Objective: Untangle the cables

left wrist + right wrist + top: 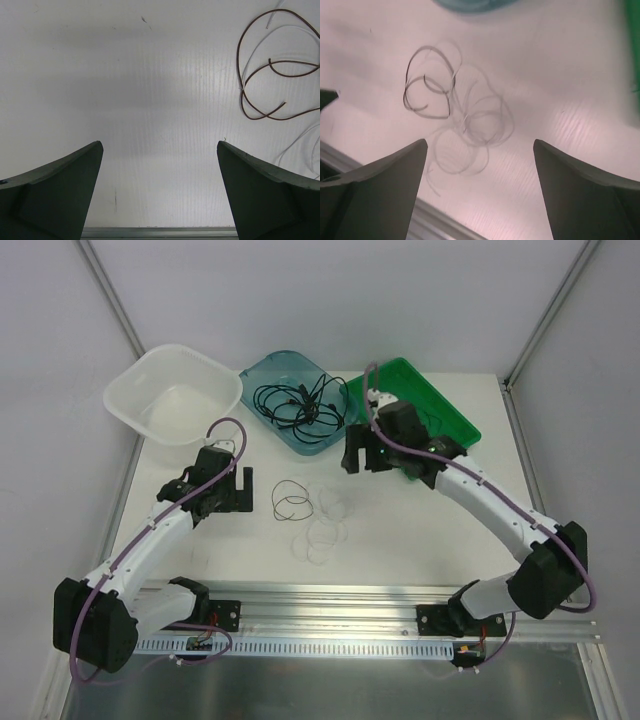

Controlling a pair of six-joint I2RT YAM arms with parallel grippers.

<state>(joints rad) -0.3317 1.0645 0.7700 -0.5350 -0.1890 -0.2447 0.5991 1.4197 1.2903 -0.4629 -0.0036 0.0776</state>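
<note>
On a white surface (pixel 400 540) seen from above, we find two robot arms reaching in from the near edge. Three trays stand in a row at the far side: a white tub (pixel 130 400) on the left, a teal tray (pixel 262 375) in the middle and a green tray (pixel 455 420) on the right.

A tangle of black cables (pixel 300 402) lies inside the teal tray. A single brown cable (pixel 293 498) lies in loose loops on the bare surface, in front of the teal tray and between the two arms. Just to its right, a pale cable (pixel 330 525), thin and hard to see, lies in several rings, and it appears to overlap the brown one at its edge.

We see the left arm (pixel 150 535) bent inward, its jaws near the brown cable's left side. From the left wrist, the jaws stand wide with only bare surface between them, and the brown cable (pixel 270 85) sits off to the upper right, untouched.

The right arm (pixel 500 505) stretches across the green tray's near end, its jaws near the teal tray's right corner. From the right wrist, the picture is blurred, yet these jaws also stand wide and hold nothing. The brown cable (pixel 427 82) and the pale cable (pixel 475 125) lie on the surface beyond them.
</note>
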